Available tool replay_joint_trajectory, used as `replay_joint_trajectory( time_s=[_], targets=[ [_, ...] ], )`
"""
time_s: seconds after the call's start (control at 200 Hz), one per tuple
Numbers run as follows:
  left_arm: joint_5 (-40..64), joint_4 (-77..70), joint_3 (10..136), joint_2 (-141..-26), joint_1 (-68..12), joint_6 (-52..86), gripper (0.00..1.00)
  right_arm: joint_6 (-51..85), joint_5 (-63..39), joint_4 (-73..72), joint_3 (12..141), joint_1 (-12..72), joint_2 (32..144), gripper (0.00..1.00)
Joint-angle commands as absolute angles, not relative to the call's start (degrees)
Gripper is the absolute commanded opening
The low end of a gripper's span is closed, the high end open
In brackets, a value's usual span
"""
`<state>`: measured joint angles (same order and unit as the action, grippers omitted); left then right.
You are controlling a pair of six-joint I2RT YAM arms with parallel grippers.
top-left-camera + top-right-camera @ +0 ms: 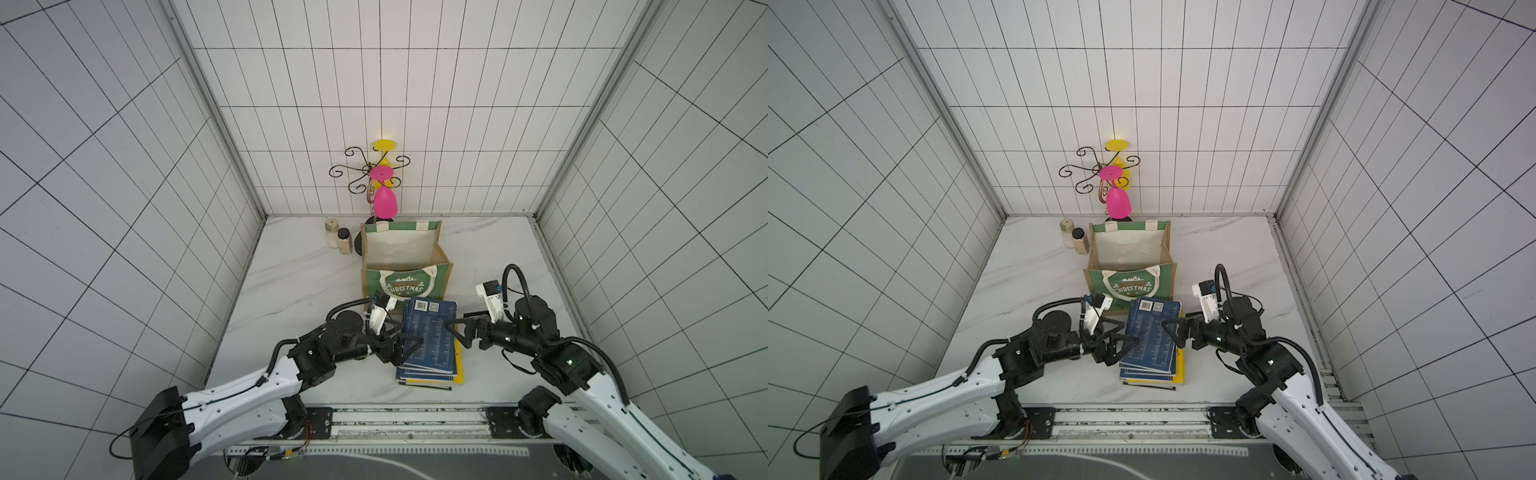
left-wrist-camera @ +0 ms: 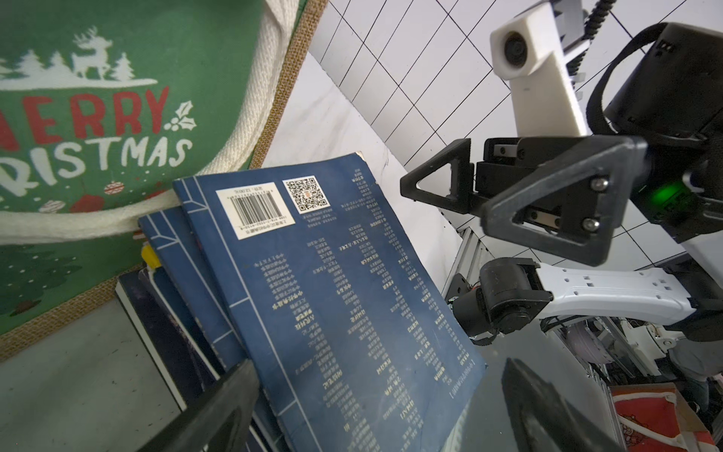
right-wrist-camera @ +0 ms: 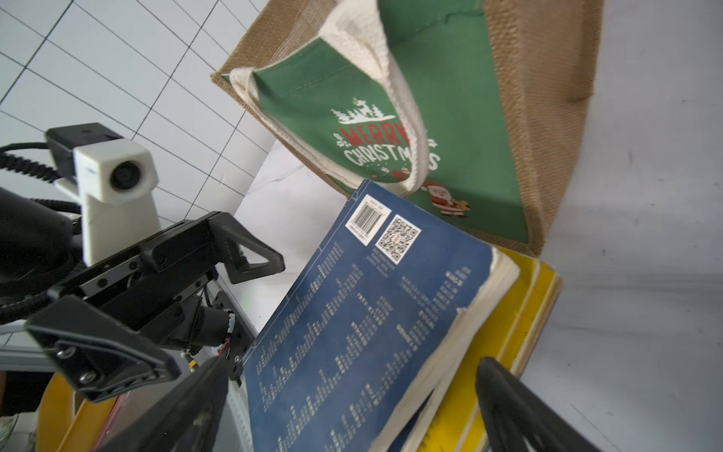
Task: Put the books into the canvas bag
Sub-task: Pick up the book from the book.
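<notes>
One canvas bag [image 1: 405, 266] stands upright and open-mouthed at the middle of the tabletop [image 1: 291, 282]. One stack of books [image 1: 430, 345] lies on the tabletop just in front of it, with the far edge of the top navy cover against the bag's front. At least two navy covers fan out, with two yellow ones beneath; I cannot tell the full count. Two claws flank the stack. The left claw [image 1: 411, 347] and the right claw [image 1: 455, 334] both gape wide, gripping nothing. Two jars [image 1: 337, 239] stand near the bag's far corner. Behind it, one wire rack [image 1: 361, 170] carries a pink goblet [image 1: 384, 201] and a yellow goblet [image 1: 384, 145].
</notes>
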<state>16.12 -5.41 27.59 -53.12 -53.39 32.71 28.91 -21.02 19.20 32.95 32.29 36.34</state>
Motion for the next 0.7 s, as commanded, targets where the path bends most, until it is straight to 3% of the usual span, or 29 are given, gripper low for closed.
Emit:
replay_joint_trajectory(
  time_s=[0.0, 0.695],
  targets=[
    [16.27, -5.63, 28.39, -53.90, -53.00, 31.69, 0.97, 30.68, -14.92, 18.19, 30.76, 32.71, 37.64, 0.99],
    [20.35, -7.47, 31.12, -59.30, -53.44, 30.42, 0.97, 30.22, -16.46, 12.74, 28.19, 32.73, 42.66, 0.99]
  ],
)
